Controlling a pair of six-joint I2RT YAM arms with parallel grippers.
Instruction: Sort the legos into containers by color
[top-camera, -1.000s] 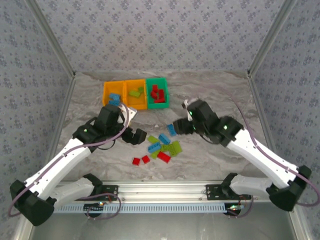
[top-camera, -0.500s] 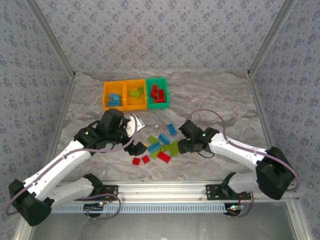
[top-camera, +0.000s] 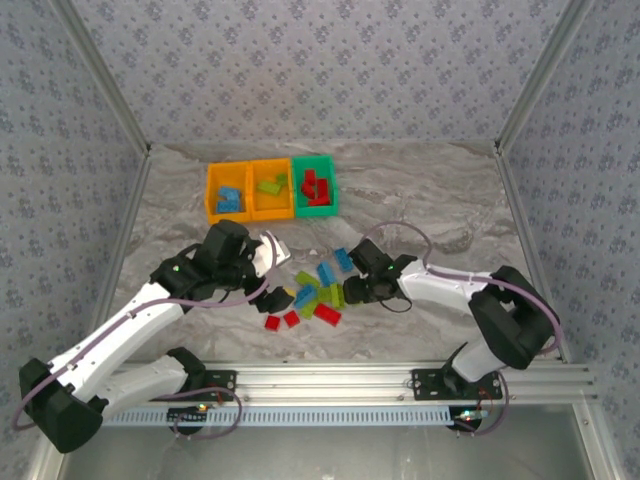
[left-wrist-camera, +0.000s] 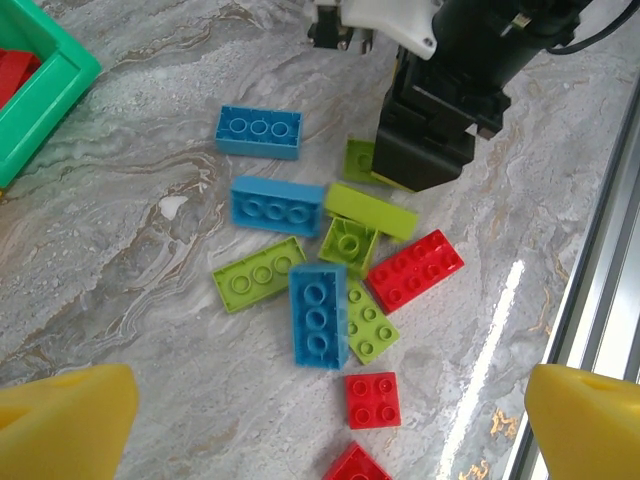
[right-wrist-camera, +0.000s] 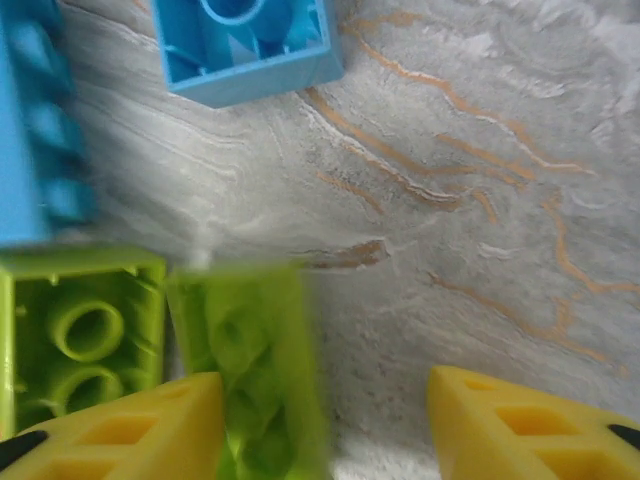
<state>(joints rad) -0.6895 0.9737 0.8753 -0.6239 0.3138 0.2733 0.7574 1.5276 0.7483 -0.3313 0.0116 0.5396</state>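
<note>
Marbled grey tabletop (top-camera: 420, 200) bears legos (top-camera: 327, 272) between patterned walls (top-camera: 320, 70)

worktop (top-camera: 430, 190): grey marble, tan veins | walls (top-camera: 320, 70): pale grey-blue, small floral print | containers (top-camera: 250, 190): two orange, one green | legos (left-wrist-camera: 277, 205): blue, red, lime green | arms (top-camera: 120, 330): white, black joints | left pincer (left-wrist-camera: 330, 390): yellow fingers | right pincer (right-wrist-camera: 325, 400): yellow fingers
</note>
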